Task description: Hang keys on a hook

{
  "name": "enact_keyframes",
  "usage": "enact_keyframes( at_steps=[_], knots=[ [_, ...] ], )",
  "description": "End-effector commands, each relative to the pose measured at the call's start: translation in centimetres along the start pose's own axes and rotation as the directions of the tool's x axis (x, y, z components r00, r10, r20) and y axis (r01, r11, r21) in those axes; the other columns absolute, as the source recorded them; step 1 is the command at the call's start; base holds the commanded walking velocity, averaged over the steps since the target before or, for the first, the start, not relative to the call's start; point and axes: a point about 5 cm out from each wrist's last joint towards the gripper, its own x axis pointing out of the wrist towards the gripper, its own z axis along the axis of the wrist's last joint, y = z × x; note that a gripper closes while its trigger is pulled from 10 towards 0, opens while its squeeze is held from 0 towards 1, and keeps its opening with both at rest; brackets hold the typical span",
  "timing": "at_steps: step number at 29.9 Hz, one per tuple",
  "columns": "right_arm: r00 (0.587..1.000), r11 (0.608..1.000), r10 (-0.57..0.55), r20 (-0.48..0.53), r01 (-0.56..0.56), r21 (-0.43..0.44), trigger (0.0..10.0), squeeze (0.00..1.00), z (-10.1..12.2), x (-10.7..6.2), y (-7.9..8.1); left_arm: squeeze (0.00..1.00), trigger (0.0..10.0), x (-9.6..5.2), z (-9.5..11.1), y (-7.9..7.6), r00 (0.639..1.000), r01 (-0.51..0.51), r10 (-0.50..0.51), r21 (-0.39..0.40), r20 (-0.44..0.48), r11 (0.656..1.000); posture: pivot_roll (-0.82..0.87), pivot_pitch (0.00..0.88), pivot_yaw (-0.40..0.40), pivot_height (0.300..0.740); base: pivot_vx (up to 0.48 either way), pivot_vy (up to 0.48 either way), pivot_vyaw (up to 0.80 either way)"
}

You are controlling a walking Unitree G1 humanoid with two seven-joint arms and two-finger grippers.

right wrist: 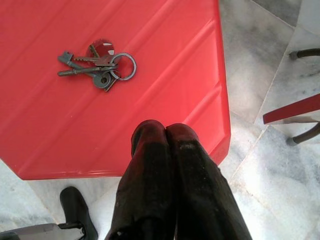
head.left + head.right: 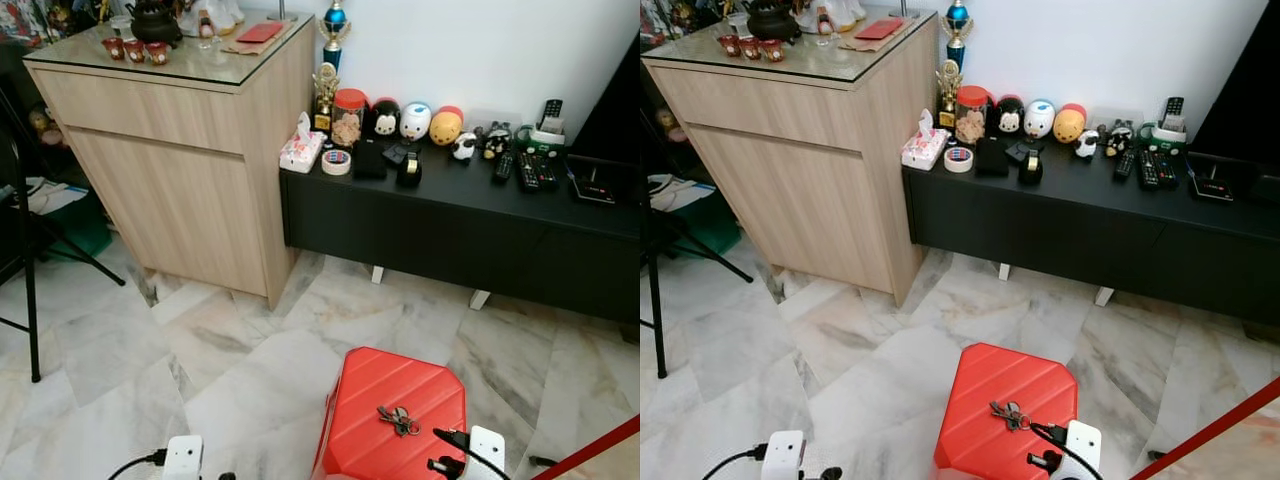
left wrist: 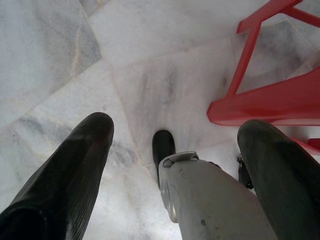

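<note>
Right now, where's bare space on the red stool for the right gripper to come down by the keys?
The red stool top is bare all around the keys, wider beyond them than between them and the shut right gripper. The black console behind is crowded along its back edge.
</note>
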Motion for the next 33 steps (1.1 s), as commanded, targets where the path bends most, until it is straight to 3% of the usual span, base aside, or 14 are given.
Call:
enact_keyframes(
  at_steps=[1,33],
  knots=[
    [1.0,1.0,-0.008,0.009,0.008,0.007,10.0,0.0,0.13,-0.02,-0.23,0.0,10.0,-0.11,-0.5,0.12,1.0,-0.004,0.004,-0.009,-0.019,1.0,-0.03,0.0,-0.049,0.74,-0.266,0.0,0.0],
    [1.0,1.0,-0.012,0.01,0.012,0.02,10.0,0.0,-0.01,-0.08,-0.42,0.0,10.0,-0.01,-0.04,0.03,1.0,-0.002,0.002,-0.013,0.0,1.0,-0.03,0.0,-0.051,0.74,-0.273,0.0,0.0]
  ],
)
